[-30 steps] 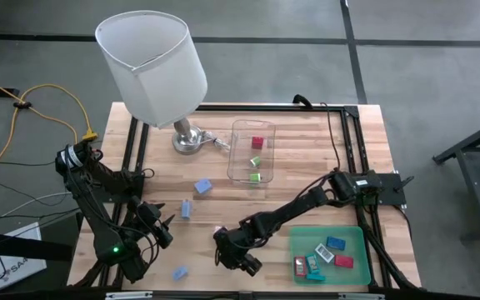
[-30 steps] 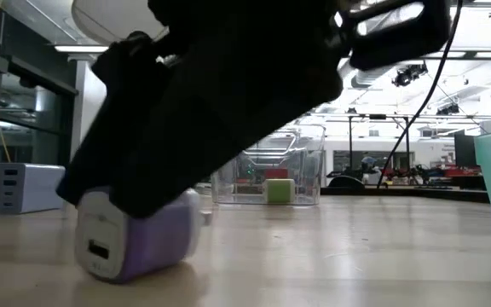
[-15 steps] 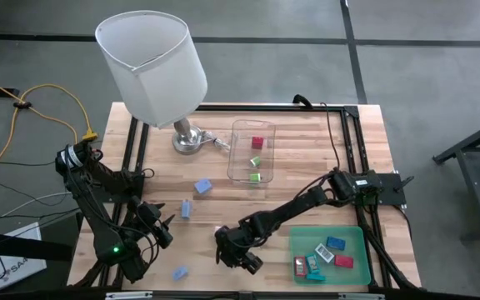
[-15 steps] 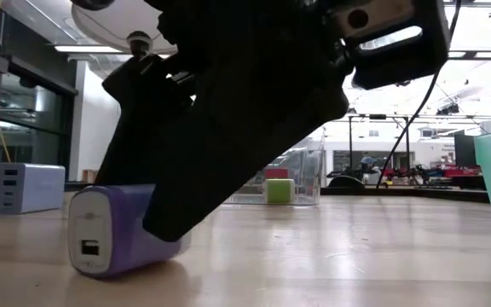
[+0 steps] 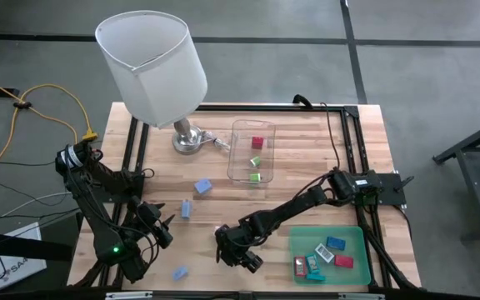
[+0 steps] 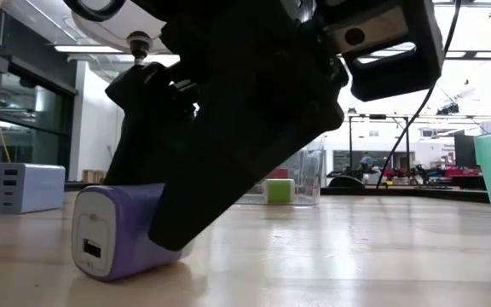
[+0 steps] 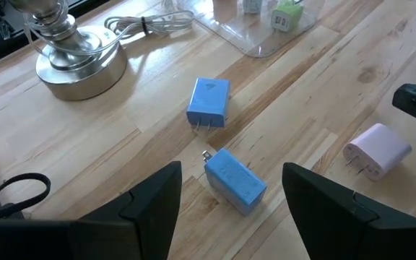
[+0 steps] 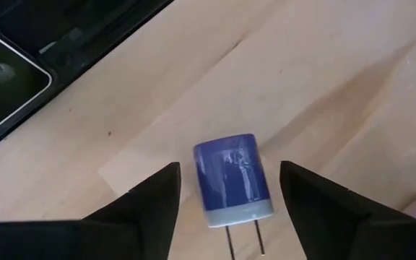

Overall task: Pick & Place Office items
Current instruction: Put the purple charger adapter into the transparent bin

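Note:
A small purple charger (image 8: 233, 180), one of the office items, lies on its side on the wood, prongs toward my right wrist camera. My right gripper (image 5: 226, 243) is open and slants down over it, one finger on either side with a narrow gap each way. In the low view its dark fingers stand in front of the charger (image 6: 118, 232). Two blue chargers (image 7: 209, 103) (image 7: 235, 180) lie ahead of my left gripper (image 5: 152, 229), which hangs open above the table's left near part and holds nothing.
A clear box (image 5: 251, 152) with red and green pieces stands mid-table, far side. The green tray (image 5: 352, 237) at the near right holds several pieces. A lamp (image 5: 152, 58) stands at the far left on its metal base (image 5: 187, 140). Another blue piece (image 5: 179, 272) lies near the front edge.
In the low view my right gripper's fingers have sunk a little lower around the purple charger, and the charger has shifted slightly on the table. My left arm has kept still.

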`<action>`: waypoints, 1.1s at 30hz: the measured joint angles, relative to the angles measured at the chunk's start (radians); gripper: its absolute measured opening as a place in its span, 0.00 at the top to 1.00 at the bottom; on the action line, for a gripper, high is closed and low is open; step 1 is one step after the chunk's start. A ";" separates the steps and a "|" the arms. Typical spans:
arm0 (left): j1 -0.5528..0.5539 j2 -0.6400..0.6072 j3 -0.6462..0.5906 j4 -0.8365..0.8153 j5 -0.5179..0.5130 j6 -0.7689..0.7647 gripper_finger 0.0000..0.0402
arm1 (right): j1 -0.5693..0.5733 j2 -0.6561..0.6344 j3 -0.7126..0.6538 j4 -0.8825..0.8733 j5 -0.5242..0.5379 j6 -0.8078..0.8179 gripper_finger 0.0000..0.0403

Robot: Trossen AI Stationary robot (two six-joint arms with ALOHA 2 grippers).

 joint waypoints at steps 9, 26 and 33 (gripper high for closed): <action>0.000 0.000 0.000 0.000 0.000 0.000 0.42 | 0.000 0.000 0.000 0.000 -0.004 0.000 0.58; 0.000 0.000 0.000 0.000 0.000 0.000 0.42 | -0.001 0.000 0.000 0.000 -0.023 0.000 0.66; 0.000 0.000 0.000 0.000 0.000 0.000 0.42 | -0.001 -0.005 0.000 0.012 -0.002 0.020 0.67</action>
